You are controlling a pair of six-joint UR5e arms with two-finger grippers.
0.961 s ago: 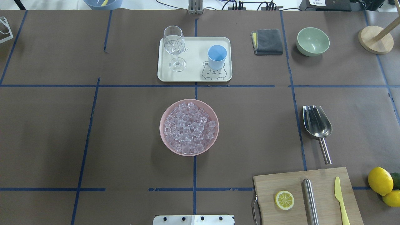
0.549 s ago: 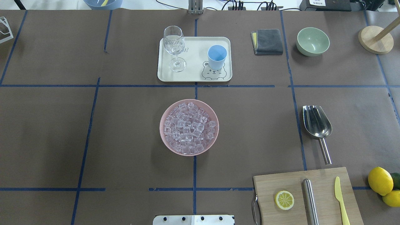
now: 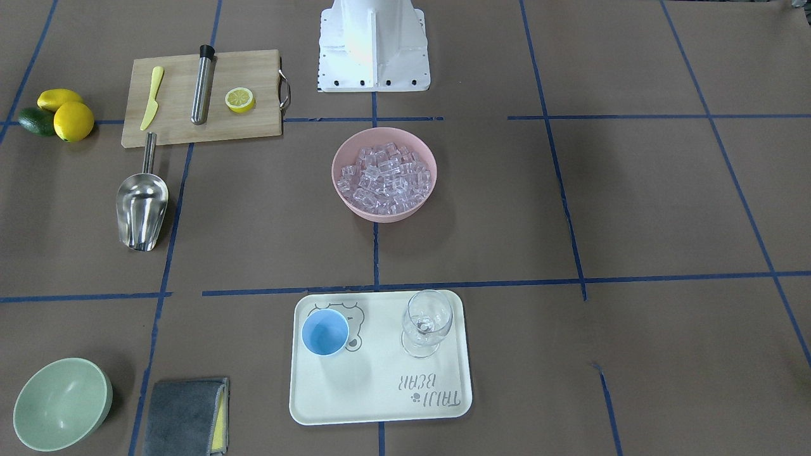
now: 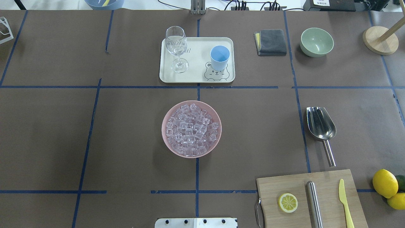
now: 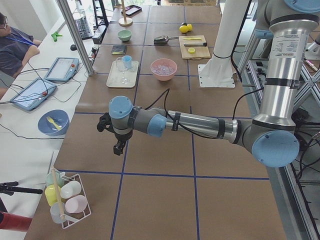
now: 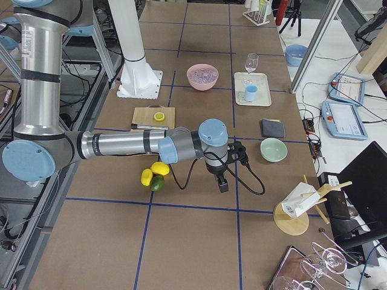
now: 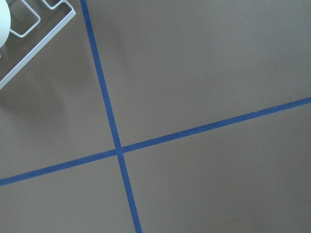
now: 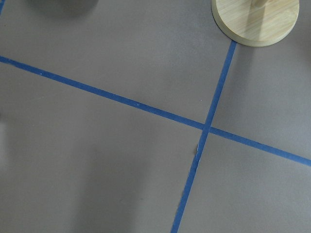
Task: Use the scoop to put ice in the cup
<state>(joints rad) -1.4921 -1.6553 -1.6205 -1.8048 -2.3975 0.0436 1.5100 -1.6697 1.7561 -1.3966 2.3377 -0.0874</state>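
Ice (image 4: pixel 191 129) fills the pink bowl (image 4: pixel 163 131) at table centre. Cup (image 4: pixel 219 57) stands upright on the tray (image 4: pixel 197 63) beyond it. Scoop (image 4: pixel 320 123) lies flat, well to the right. Arms reach out horizontally over opposite table ends. The left gripper (image 5: pixel 118 146) and right gripper (image 6: pixel 222 183) point down; their jaws are apart.

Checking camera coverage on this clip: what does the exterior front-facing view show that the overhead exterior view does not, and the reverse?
Only the front-facing view shows much of the white robot pedestal and the black cap on the steel tube. Only the overhead view shows the round wooden stand base, a corner of the white wire rack and the blue bowl. Both show the pink bowl of clear ice cubes, the light-blue plastic cup and the wine glass on the cream bear tray, and the shiny steel scoop beside the wooden cutting board.
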